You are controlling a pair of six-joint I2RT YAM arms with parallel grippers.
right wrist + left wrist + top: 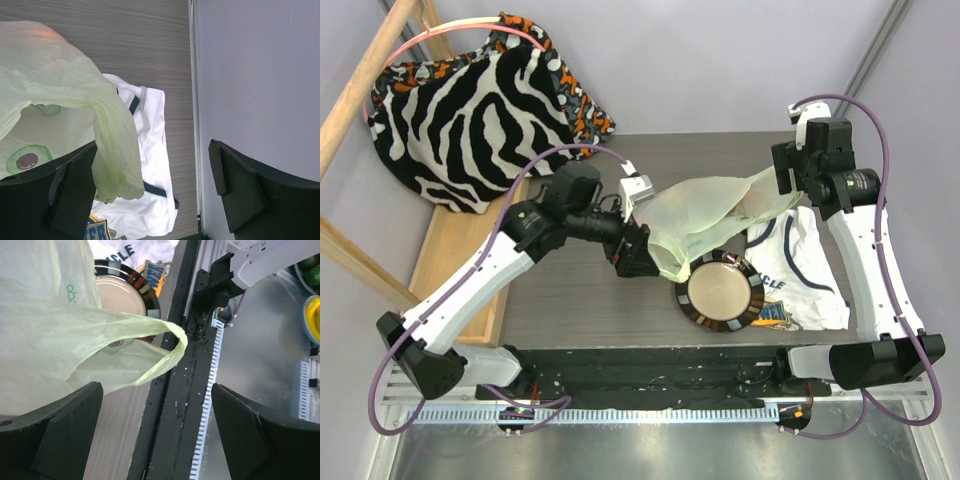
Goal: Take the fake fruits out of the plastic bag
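The pale green plastic bag (705,215) hangs stretched between my two grippers above the table. My left gripper (638,258) is open; in the left wrist view (155,387) the bag (45,330) rests against its left finger (55,435), and a loop handle (167,347) hangs free between the jaws. My right gripper (788,185) is open too (152,145). The bag's other end (60,85) drapes past its left finger (55,195). Green fake fruit shows in the top-right corner of the left wrist view. An orange-red glow (45,32) shows through the bag.
A dark-rimmed plate (720,292) sits below the bag, near the front edge. A white printed T-shirt (805,270) lies at the right. A zebra-striped cloth (470,110) lies on the wooden frame (450,270) at the far left. The black base rail (650,365) runs along the front.
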